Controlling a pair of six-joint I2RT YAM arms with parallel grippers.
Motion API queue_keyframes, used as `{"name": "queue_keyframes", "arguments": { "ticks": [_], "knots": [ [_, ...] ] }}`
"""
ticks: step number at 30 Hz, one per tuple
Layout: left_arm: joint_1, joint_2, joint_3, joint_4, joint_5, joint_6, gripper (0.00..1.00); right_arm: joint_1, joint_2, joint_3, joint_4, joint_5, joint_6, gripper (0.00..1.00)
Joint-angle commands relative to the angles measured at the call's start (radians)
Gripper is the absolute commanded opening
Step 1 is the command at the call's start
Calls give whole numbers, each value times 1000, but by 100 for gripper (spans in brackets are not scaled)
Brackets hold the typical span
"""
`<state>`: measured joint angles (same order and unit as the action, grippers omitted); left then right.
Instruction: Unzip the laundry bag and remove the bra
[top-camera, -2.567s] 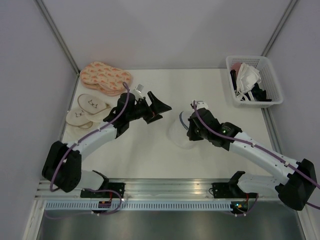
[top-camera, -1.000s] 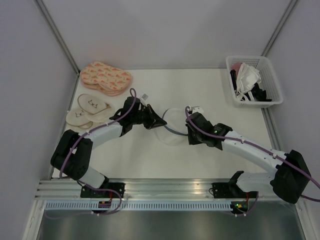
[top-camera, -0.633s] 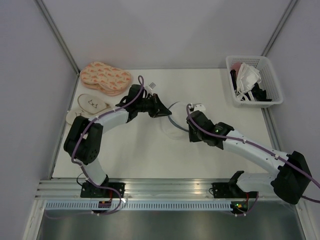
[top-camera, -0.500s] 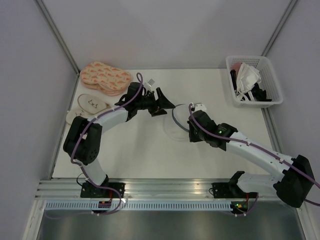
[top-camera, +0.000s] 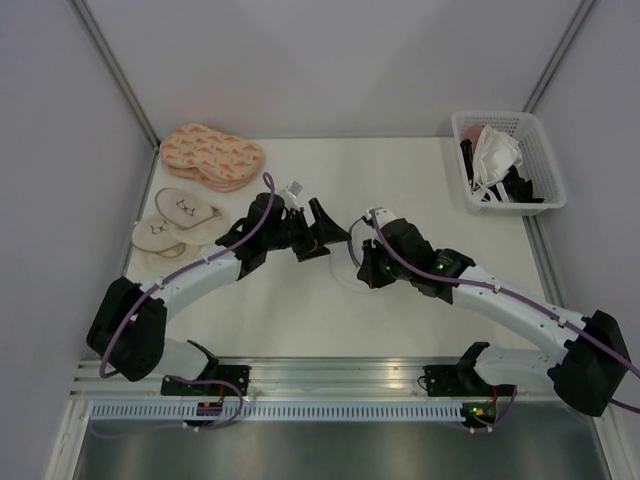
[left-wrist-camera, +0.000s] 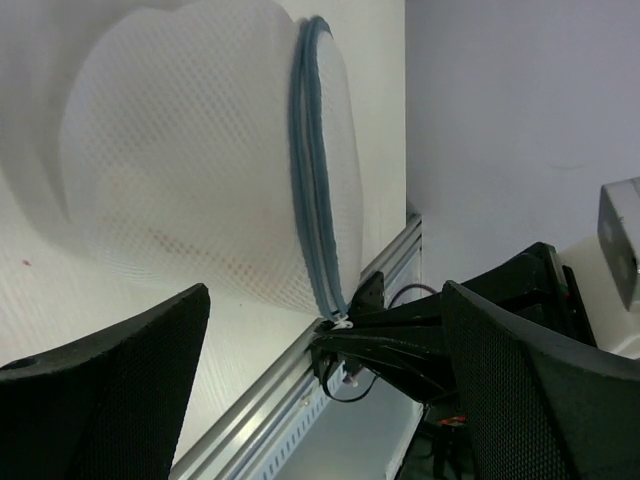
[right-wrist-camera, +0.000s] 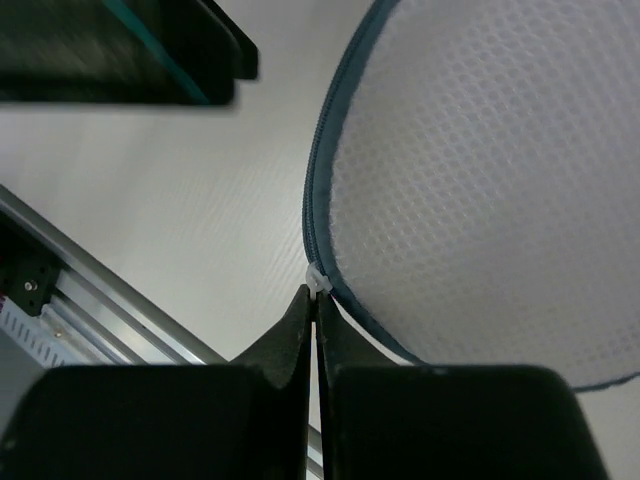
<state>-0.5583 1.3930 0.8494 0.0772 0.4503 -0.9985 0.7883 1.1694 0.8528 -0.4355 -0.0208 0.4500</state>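
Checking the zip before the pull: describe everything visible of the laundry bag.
The laundry bag is a round, drum-shaped pouch of white mesh with a blue-grey zip round its rim. It hangs from the right gripper above the table, between the arms. The right gripper pinches its white zip pull; the open left gripper is clear of it. Contents unclear.

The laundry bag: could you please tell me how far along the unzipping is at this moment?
Done: the right gripper is shut on the zip pull at the rim of the laundry bag. In hand: the left gripper is open beside the bag, holding nothing. Left: the visible zip looks closed, so it needs pulling round; then the bra, not visible, comes out.
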Motion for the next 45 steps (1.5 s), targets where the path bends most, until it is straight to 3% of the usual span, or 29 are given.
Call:
{"name": "queue_keyframes", "arguments": {
  "ticks": [1, 6, 9, 12, 13, 16, 23, 27, 33, 40, 44, 45],
  "knots": [
    [-78, 50, 36, 24, -18, -60, 100, 2, 25, 0, 92, -116, -34, 0],
    [-126, 133, 82, 21, -10, -65, 93, 3, 26, 0, 103, -116, -31, 0],
    [-129, 161, 74, 19, -18, -51, 78, 3, 27, 2, 101, -114, -31, 0],
    [-129, 167, 65, 21, -36, -43, 51, 3, 27, 0, 98, -116, -30, 0],
    [-129, 167, 63, 22, -41, -40, 33, 3, 26, -1, 96, -114, -30, 0],
    [-127, 173, 71, 19, -58, -38, 3, 3, 24, -4, 95, -122, -30, 0],
    [-68, 202, 82, 62, -41, -8, 2, 14, 32, -47, 86, -222, -23, 0],
    [18, 205, 88, 47, 17, 43, 2, 22, 32, -58, -11, -84, -17, 0],
    [72, 238, 141, -20, 146, 165, 2, 22, 70, -14, -181, 277, 76, 0],
    [74, 350, 249, -30, 306, 261, 2, 22, 134, 34, -154, 355, 93, 0],
    [75, 379, 296, -20, 271, 288, 2, 22, 113, 48, -129, 320, 79, 0],
    [77, 382, 309, -20, 245, 290, 7, 22, 102, 46, -115, 302, 76, 0]
  ]
}}
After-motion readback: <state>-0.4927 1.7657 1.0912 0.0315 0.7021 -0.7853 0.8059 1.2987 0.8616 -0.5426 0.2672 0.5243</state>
